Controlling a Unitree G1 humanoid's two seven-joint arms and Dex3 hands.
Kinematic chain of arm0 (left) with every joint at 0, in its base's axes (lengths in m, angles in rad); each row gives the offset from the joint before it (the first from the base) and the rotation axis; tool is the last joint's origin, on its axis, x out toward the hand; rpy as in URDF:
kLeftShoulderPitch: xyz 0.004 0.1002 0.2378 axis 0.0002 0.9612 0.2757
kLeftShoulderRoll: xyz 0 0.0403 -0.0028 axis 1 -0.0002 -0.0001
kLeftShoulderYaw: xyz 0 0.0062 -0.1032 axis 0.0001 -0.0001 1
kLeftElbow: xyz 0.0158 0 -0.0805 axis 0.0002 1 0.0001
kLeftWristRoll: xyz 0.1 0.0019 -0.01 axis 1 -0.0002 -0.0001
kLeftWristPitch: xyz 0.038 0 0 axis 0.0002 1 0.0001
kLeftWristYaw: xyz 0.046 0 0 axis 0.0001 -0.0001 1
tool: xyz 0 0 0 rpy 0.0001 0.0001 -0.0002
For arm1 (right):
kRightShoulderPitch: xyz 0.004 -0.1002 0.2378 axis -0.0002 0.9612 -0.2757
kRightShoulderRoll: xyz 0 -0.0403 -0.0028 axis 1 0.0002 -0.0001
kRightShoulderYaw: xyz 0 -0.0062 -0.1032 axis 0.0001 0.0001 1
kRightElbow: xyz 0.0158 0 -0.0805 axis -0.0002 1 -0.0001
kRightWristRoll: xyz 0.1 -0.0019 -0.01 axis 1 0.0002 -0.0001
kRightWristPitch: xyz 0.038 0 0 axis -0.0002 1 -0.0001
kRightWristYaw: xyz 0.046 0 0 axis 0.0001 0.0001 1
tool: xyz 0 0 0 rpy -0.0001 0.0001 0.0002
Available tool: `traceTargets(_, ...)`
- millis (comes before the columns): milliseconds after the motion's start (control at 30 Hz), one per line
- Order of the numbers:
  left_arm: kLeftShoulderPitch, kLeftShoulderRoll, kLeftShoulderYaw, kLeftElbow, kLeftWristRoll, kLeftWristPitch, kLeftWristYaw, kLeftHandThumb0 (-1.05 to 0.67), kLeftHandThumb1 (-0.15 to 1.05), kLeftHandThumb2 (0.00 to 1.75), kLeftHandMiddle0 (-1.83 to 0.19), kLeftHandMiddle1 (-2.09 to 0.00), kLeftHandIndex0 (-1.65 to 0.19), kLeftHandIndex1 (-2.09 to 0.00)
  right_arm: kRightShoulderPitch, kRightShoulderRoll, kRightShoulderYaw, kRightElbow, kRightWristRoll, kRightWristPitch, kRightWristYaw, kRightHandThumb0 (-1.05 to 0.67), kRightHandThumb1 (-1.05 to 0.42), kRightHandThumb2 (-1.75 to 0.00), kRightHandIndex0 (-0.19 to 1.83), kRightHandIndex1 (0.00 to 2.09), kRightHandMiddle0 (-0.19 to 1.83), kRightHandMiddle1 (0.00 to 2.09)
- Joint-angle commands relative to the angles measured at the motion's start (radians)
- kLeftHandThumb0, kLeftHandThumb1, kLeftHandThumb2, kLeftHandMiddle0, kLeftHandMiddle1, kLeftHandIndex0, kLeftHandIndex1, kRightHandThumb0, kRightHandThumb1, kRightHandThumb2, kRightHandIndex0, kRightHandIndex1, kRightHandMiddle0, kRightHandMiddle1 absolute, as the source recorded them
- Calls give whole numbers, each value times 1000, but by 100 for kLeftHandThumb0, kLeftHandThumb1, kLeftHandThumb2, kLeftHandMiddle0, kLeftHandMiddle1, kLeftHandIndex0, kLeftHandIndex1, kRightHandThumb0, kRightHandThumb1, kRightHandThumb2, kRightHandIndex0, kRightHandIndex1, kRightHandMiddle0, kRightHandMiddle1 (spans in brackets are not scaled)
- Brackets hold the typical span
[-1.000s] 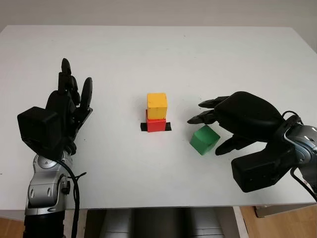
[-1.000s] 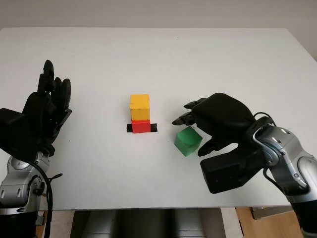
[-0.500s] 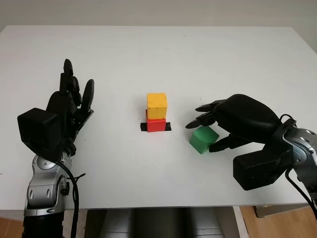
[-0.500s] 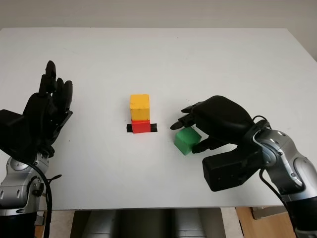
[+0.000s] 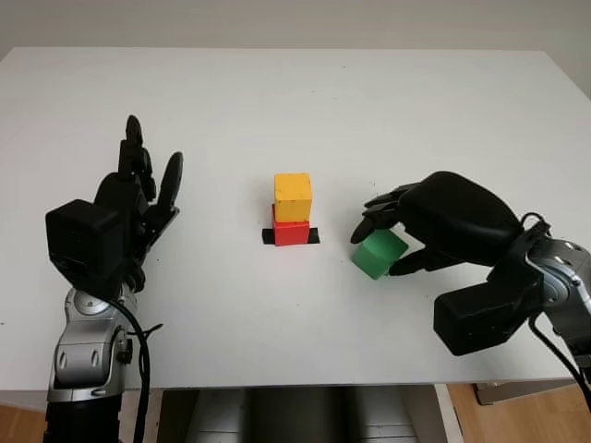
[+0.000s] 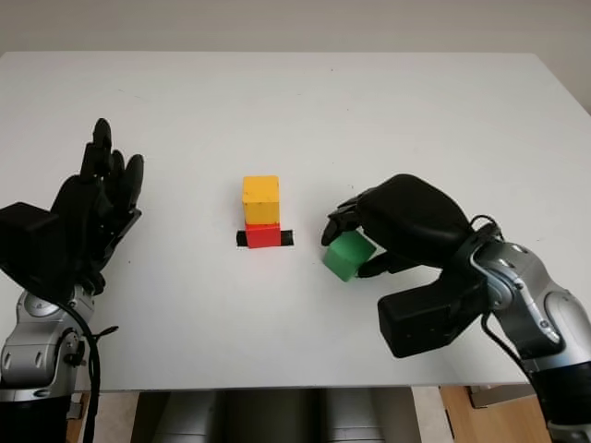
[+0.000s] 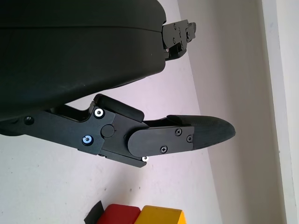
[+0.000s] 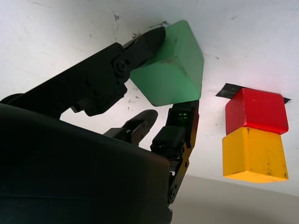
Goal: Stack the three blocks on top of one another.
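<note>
A wide white counter (image 5: 277,101) carries a short tower near its middle: a yellow wooden cube (image 5: 293,197) sits squarely on a red wooden cube (image 5: 290,229), and the red one stands on a small strip of black tape (image 5: 313,236) stuck to the surface.

Just to the right of that tower, the black three-fingered right hand (image 5: 434,221) is clenched around a green wooden cube (image 5: 378,253). Its fingers (image 8: 140,46) press against opposite faces of the cube, one on the side away from the tower and the others curling in on the side toward it. The green cube is tilted, with one corner pointing down. It looks lifted slightly clear of the counter, though the contact underneath is hard to judge from the head views. It is near the red and yellow pair but apart from them, at about the height of the red cube.

The black left hand (image 5: 129,208) is open, holding nothing, above the left side of the counter, well apart from the blocks.
</note>
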State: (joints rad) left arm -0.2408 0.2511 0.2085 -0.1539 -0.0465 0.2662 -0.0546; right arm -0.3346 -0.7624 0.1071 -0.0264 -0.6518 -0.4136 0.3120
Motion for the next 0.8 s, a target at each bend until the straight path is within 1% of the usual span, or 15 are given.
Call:
traceTargets(0,7,-5,-3,-21,-1,-3,4,-68,105,49,19,0,19,-1,-17,-18,-13,-32,7,35,34,-20,-80,-6,69,6,87,62)
traceTargets(67,7,-7,-3,-19,-2,-8,5,-67,105,49,19,0,19,0,-29,-14,-22,-55,15,79,66,-21,-83,-6,65,5,85,54)
traceTargets(167,8,-8,-6,-17,6,-17,12,-67,105,49,19,0,19,-1,-52,-4,-35,-69,14,127,70,-23,-83,-5,67,6,91,46)
traceTargets(333,13,-11,-7,-21,6,-13,14,-68,105,49,19,0,19,-2,-98,7,-61,-74,55,191,73,-19,-81,-5,68,6,98,34)
traceTargets(533,16,-16,-14,-28,13,-11,19,-68,105,47,19,0,19,-2,-182,35,-75,-67,125,301,96,-20,-80,-5,66,5,100,28)
traceTargets(667,18,-16,-22,-32,24,-6,26,-68,105,48,19,0,19,-3,-257,85,-96,-5,227,359,89,-14,-78,-5,63,4,106,27)
traceTargets(767,20,-20,-26,-35,25,-5,30,-67,105,48,19,0,19,-3,-287,125,-111,64,305,320,54,-12,-76,-4,61,3,110,29)
